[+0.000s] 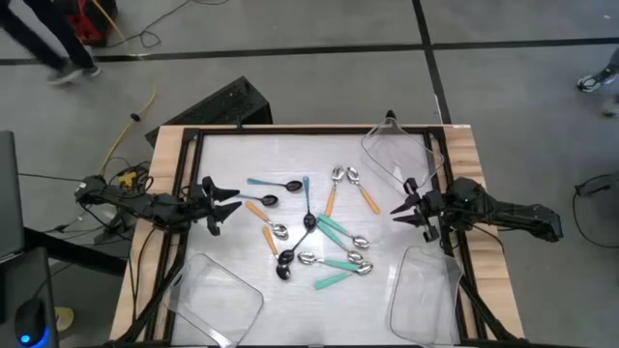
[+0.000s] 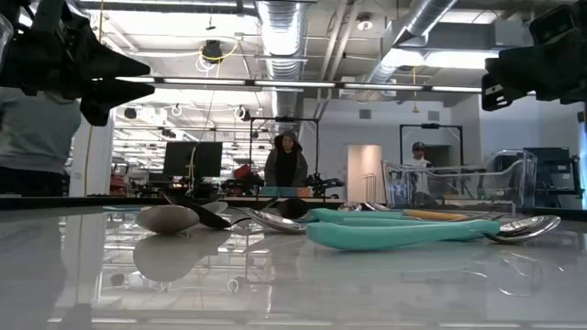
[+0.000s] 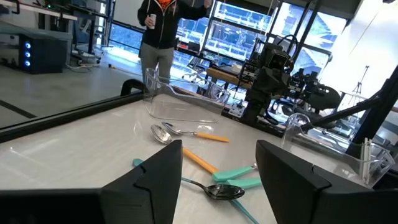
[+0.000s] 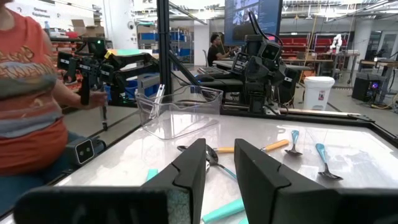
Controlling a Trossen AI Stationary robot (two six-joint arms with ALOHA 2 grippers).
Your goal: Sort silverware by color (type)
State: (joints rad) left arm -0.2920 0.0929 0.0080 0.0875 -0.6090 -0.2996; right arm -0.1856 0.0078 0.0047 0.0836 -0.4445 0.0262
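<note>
Low view puts you at the level of the tabletop (image 2: 293, 284), where the nearest thing is a teal-handled spoon (image 2: 394, 234) lying on its side, its silver bowl pointing right. Just behind it you see the rest of the silverware (image 1: 309, 227) as a low jumble, and past that a clear tray (image 2: 459, 183) standing on the far right. Beyond the tabletop, people stand in the room.

From above, you find the spoons scattered loosely over the middle of the white tabletop: blue-handled spoons (image 1: 276, 184) with black bowls toward the far left of the group, orange-handled spoons (image 1: 368, 200) on the far right and near left, teal ones nearest you. Several cross or touch one another. A second clear tray (image 1: 218, 295) lies at the near left corner and a third (image 1: 426, 295) at the near right, both apart from the spoons.

Your left gripper (image 1: 224, 204) hangs above the left side of the tabletop, pointing inward, fingers partly open and holding nothing. Your right gripper (image 1: 404, 210) hangs above the right side, facing the spoons, fingers parted narrowly and also empty.
</note>
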